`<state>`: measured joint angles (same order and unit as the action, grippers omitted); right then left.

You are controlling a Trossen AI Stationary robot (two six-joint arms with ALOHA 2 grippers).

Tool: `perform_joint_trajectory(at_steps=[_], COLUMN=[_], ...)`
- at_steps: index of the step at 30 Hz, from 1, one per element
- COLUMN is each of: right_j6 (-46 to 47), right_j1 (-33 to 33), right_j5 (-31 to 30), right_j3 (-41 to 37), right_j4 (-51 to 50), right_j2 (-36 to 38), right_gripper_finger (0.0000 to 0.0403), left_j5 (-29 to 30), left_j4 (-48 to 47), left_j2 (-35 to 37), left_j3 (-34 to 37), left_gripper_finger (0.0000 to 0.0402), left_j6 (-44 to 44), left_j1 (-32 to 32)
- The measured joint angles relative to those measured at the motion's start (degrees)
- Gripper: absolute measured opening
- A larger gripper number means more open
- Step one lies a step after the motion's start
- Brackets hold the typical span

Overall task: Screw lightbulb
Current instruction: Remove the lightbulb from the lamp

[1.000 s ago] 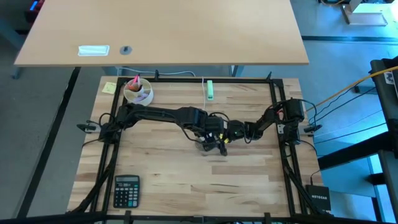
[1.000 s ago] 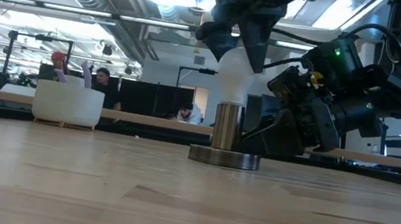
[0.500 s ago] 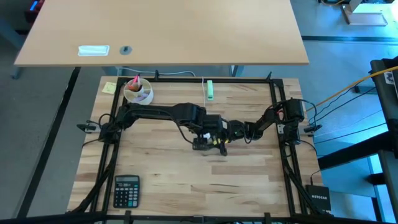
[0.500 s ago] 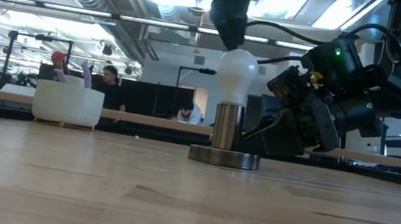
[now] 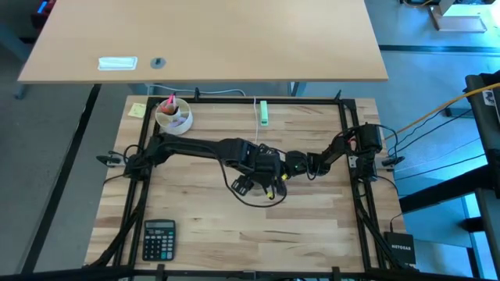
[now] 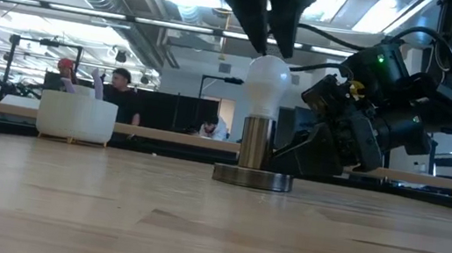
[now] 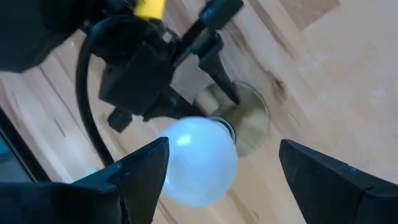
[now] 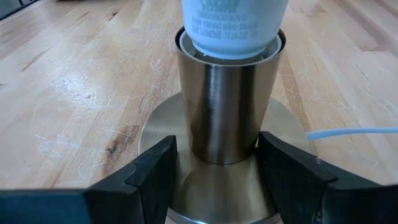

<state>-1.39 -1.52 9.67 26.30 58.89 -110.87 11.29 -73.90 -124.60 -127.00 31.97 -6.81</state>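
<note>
The white lightbulb [image 6: 266,83] stands upright with its narrow base [image 8: 231,37] in the brass socket cylinder [image 6: 254,144], which rises from a round disc [image 6: 252,178] at the table's middle. My left gripper [image 6: 273,34] hangs just above the bulb's head, open and pointing down. In the left wrist view its fingers stand wide on either side of the bulb [image 7: 196,158] without touching it. My right gripper [image 8: 217,149] reaches in low from the table's right and is shut on the socket cylinder [image 8: 227,99]. My right gripper has the socket cylinder's lower part [image 8: 249,140] between its two fingers, just above the disc [image 8: 155,134]. The fingers come slanting down from the table's right side. The socket stands upright with its disc flat on the table.
A white cup [image 5: 173,115] with small items, a yellow note [image 5: 137,110] and a green piece [image 5: 264,114] lie near the far edge. A calculator [image 5: 158,238] lies at the near left. The socket's thin white cord [image 8: 354,132] trails away. People sit in the room beyond [image 6: 115,93].
My left gripper has let go of the bulb's head, risen a little above it and turned about its own axis. The bulb has stayed upright in the socket.
</note>
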Motion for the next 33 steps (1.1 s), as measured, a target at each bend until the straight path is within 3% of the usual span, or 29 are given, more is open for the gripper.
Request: perform_joint_trajectory(at_steps=[13,24,28,33], right_j6=[-0.20,-0.24,-0.24,-0.26], right_j1=[0.02,0.02,0.02,0.02], right_j5=[0.02,0.02,0.02,0.02], right_j3=[0.00,0.00,0.00,0.00], right_j4=[-0.02,-0.02,-0.02,-0.02], right_j2=[0.00,-0.01,-0.01,0.00], right_gripper_finger=[0.0227,0.0227,0.0227,0.0227], left_j5=[0.11,4.41,4.39,4.34], left_j4=[4.45,4.00,4.18,7.94], left_j2=[0.09,0.07,0.07,0.07], left_j3=[-0.22,-0.24,-0.24,0.31], left_gripper_finger=[0.0299,0.0396,0.0388,0.0384], left_j6=[0.00,1.73,0.44,-7.77], left_j1=[-0.50,-0.81,-1.45,-1.95])
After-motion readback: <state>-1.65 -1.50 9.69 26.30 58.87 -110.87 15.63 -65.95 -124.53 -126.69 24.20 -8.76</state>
